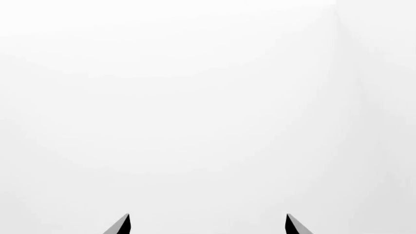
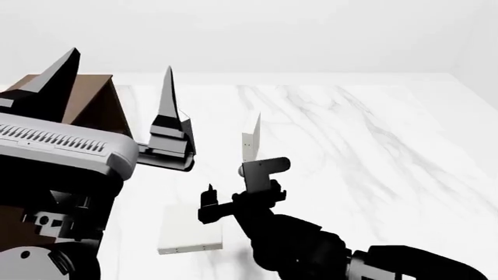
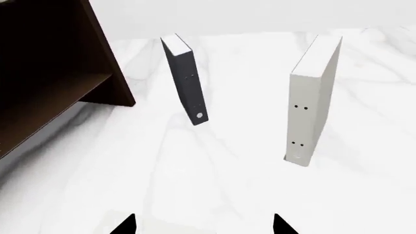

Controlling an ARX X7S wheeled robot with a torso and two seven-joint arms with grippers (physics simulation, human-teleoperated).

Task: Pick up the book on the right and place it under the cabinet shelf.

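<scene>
Right pincer (image 3: 202, 225) agape, short of upright off-white book (image 3: 313, 97) on marble table (image 3: 215, 161)

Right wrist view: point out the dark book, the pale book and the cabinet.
dark book (image 3: 187, 83), right wrist view, on its spine.
pale book (image 3: 304, 117), right wrist view, on its spine.
cabinet (image 3: 104, 63), right wrist view, on its side panel.

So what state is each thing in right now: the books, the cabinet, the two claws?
off-white book: lying flat on the table, not held.
thin white book: standing on edge.
black book: standing on edge.
cabinet: open-fronted.
left gripper: open, empty.
right gripper: open, empty.
</scene>
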